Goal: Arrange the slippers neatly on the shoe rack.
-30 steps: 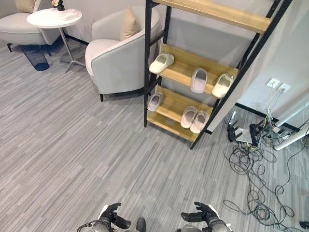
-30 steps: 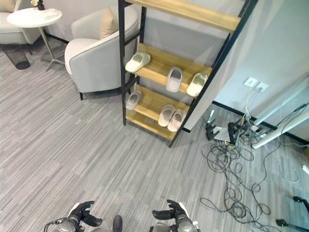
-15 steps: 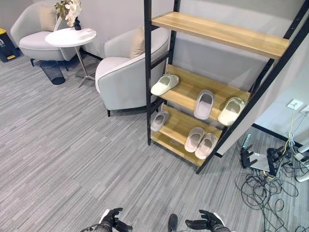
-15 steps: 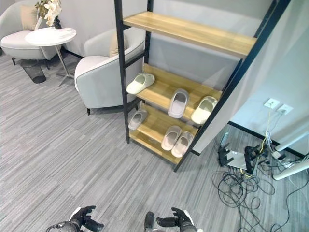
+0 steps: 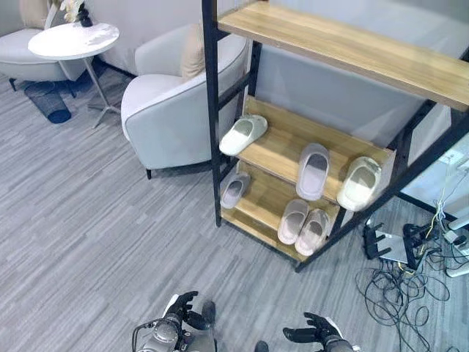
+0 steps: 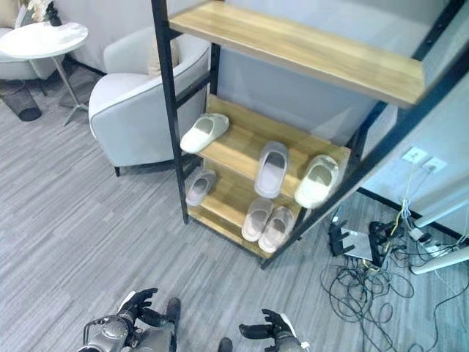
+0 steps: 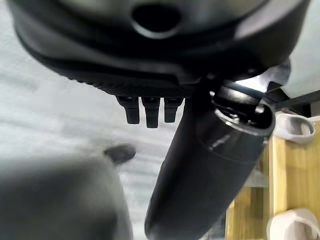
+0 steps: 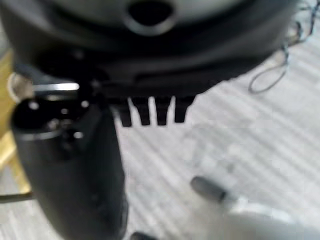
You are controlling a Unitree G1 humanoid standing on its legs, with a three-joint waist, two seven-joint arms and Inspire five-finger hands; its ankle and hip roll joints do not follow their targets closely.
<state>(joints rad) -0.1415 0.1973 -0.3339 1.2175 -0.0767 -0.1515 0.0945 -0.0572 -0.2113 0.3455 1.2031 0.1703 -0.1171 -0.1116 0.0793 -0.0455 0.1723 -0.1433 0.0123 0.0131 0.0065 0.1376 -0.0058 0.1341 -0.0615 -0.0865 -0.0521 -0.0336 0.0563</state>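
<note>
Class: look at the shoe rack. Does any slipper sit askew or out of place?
Yes. On the middle shelf, the left slipper lies turned sideways at the edge, while the other two point inward. On the bottom shelf, a lone slipper sits apart from the neat pair.

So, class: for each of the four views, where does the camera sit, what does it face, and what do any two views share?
Left eye view: on the head, looking down at the rack, slippers and armchair; both hands at the bottom edge.
Right eye view: beside it, same scene; left hand and right hand low.
Left wrist view: on the left wrist, along its hand at floor and rack.
Right wrist view: on the right wrist, along its hand at floor.
Shared: both eye views show the rack.
</note>
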